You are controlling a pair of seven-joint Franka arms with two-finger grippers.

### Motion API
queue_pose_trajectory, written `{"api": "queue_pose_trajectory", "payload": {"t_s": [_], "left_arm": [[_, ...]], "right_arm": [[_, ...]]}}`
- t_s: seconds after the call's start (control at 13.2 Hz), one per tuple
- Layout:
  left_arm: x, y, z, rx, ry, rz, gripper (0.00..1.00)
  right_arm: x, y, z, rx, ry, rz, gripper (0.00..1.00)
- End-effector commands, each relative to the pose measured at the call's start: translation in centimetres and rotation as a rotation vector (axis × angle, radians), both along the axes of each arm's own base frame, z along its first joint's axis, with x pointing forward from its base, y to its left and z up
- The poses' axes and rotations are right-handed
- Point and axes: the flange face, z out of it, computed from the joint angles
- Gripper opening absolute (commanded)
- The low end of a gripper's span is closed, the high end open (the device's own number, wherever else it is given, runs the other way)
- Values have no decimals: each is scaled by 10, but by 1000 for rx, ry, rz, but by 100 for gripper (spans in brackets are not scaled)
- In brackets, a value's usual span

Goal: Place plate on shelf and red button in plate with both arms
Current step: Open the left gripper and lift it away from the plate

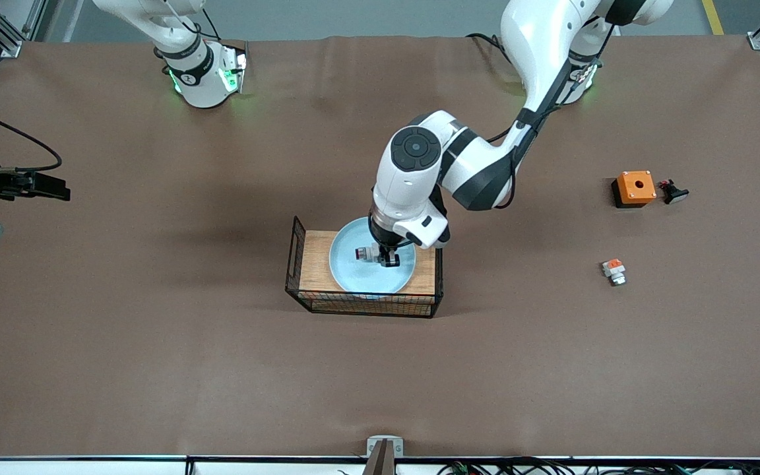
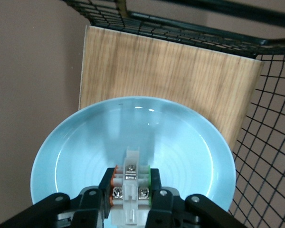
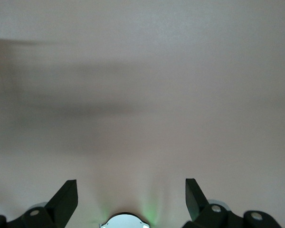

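From where I stand, the table [image 1: 156, 343] carries in its middle a wire basket [image 1: 363, 305] with a wooden top, and the plate [image 1: 347, 272] already lies on that top, so this half of the task looks finished to me. The left arm reaches down from its base, and the left gripper [image 1: 388, 260] hangs low over the plate with its jaws clamped on the red button [image 1: 365, 253]; I judge that only the release of the button onto the plate is left, and I cannot tell if the button touches the plate yet. The right gripper [image 3: 130, 199] waits over bare table at the right arm's end, its jaws wide apart and empty. Toward the left arm's end lie an orange box [image 1: 634, 188], a small dark part [image 1: 673, 192] just beside it, and a white part with an orange block [image 1: 613, 270] nearer to the front camera. The left wrist view shows the clamped button close up, with screws and white body between the fingers [image 2: 157, 197], which the front view cannot show. Only the front view gives these spare parts and both arms together.
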Motion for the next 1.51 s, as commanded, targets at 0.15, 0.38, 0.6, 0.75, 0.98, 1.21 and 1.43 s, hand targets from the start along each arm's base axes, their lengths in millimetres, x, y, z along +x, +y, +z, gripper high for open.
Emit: {"api": "queue_pose_trajectory", "payload": {"t_s": [0.15,0.38,0.6,0.75,0.98,1.21,1.43], "left_arm": [[4,-4,10,-6,-40,-56,94],[7,3,51,-36,-85,-58,100],[3,19,129,-80,-169,-79,100],[0,44,173,-70,-186,-95,100],[-18,78,218,12,-131,-219,100],[-29,137,249,116,-21,-410,100],[-28,200,279,134,30,-540,100]], "right_arm": [[-7,0,35,-1,19,1,100],[-23,5,41,17,101,1,100],[-35,-4,57,22,67,-16,100],[-42,-13,64,36,50,-34,100],[-48,-10,80,52,0,-31,100],[-63,-2,82,48,-30,-17,100],[-89,7,79,42,-131,-28,100]]}}
